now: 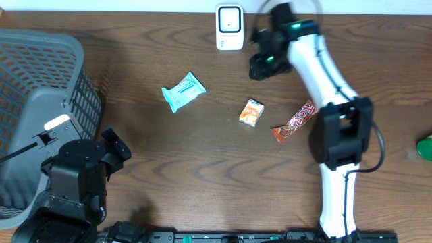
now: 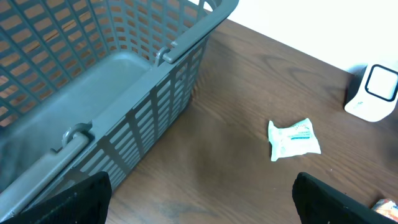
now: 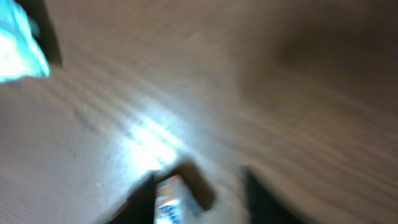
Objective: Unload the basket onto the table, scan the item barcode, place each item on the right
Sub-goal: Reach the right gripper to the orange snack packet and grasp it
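A: What lies where, left to right?

B: Beside the basket, the left fingers are spread wide and empty. The scanner sits at twelve o'clock on the surface. The orange packet, long axis roughly twelve-to-six, lies at six o'clock from the right fingers, the nearer arm. They are slightly open and closing.

Right wrist view blurred; packet cut by bottom edge. Green object cropped, overhead right edge.
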Available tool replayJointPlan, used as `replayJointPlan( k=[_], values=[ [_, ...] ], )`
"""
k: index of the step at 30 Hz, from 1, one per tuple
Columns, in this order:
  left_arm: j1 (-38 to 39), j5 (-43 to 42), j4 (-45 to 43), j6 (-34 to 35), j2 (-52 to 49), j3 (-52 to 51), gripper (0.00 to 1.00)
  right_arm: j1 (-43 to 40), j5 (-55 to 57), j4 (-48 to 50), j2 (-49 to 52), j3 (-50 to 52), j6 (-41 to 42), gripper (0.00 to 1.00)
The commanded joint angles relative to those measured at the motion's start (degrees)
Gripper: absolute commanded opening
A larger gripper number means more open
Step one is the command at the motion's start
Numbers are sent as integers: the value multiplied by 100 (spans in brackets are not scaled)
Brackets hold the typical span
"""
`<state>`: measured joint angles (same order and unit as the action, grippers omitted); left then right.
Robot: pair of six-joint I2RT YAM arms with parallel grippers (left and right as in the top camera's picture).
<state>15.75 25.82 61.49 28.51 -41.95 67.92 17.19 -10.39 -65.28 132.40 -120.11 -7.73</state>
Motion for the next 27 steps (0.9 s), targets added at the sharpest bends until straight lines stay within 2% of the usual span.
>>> replayJointPlan(
  k=[1,6,12,23,27],
  values=[
    [-26,72,-2,9,-17,-22,93,262,798,-216,-81,-94,96,1],
    [-26,72,-2,9,-15,-22,93,577,796,-544,-81,-52,516,1],
    [-26,72,-2,9,-17,-22,93,573,793,-721,-81,282,907,1],
    [-26,72,-2,9,-17,-22,93,616,560,52,-81,1648,946,1],
    [-26,72,-2,9,-17,-22,93,603,560,70,-109,1556,946,1]
  ],
)
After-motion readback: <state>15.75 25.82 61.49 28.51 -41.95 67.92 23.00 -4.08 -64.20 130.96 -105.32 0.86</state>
